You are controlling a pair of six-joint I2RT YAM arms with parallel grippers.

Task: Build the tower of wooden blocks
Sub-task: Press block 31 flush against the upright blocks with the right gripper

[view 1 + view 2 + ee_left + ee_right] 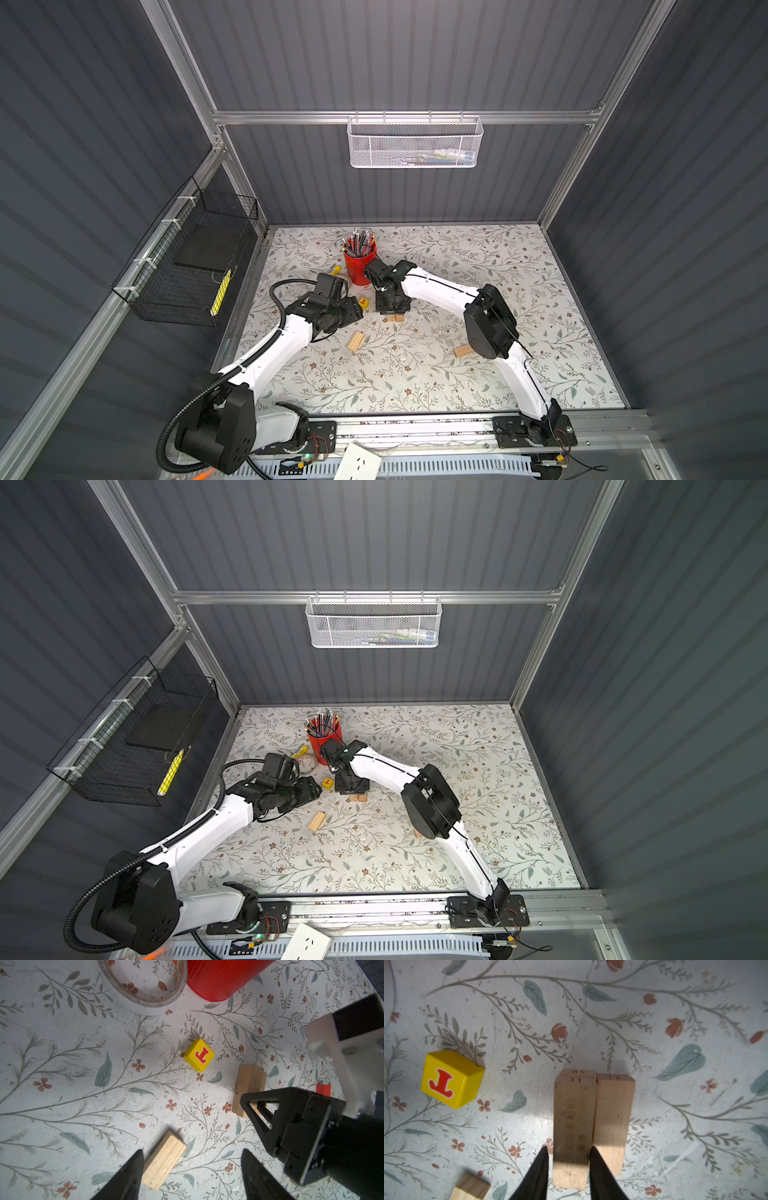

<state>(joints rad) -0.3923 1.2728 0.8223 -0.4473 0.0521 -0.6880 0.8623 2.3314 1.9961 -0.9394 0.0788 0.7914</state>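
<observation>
Wood block tower (pixel 610 1118): its top plank (pixel 574 1118) reads "31"; the right gripper (pixel 569 1150) straddles it, grip unclear. Left gripper (pixel 192 1151) hangs empty, jaws apart. Yellow block (pixel 450 1079) shows a red "T".

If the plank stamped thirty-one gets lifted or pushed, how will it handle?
The stamped plank looks like solid wood, so probably stiff and light. Flat faces: it shouldn't roll. It lies on a lower plank, so a sideways push could slide it off.

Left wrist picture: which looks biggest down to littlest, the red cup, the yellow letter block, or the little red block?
1. red cup, even though the picture's edge cuts it off
2. yellow letter block
3. little red block; it is partly hidden, so its real size is unsure
</observation>
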